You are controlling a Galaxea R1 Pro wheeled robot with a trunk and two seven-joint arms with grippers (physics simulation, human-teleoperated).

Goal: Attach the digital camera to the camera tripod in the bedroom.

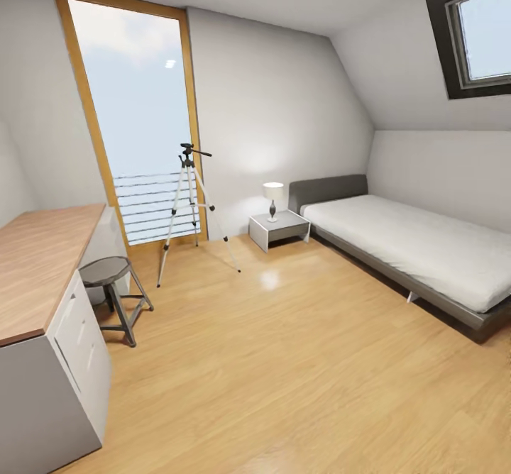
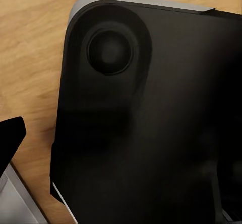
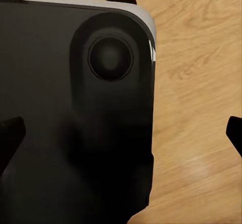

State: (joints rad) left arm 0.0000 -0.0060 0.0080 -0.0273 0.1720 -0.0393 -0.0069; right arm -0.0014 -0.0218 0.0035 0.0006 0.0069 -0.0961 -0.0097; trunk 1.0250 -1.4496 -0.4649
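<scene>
The camera tripod [image 1: 188, 204] stands on the wood floor of the bedroom, in front of the tall window [image 1: 135, 91]. Its silver legs are spread and its black head with the pan handle is bare on top. The digital camera is out of view. In the right wrist view my right gripper [image 3: 121, 133] is open, with one dark fingertip at each side edge, over my black base [image 3: 60, 133] and the floor. In the left wrist view my left gripper [image 2: 121, 138] is spread wide too. One fingertip [image 2: 11, 136] shows, and the other is lost against the black base [image 2: 151, 133].
A wooden desk [image 1: 35, 261] on white drawers runs along the left wall, with a grey stool [image 1: 106, 272] beside it near the tripod. A grey low bed [image 1: 411, 247], a nightstand [image 1: 279, 227] and a lamp [image 1: 272, 197] stand at the right. Open floor [image 1: 284, 360] lies between.
</scene>
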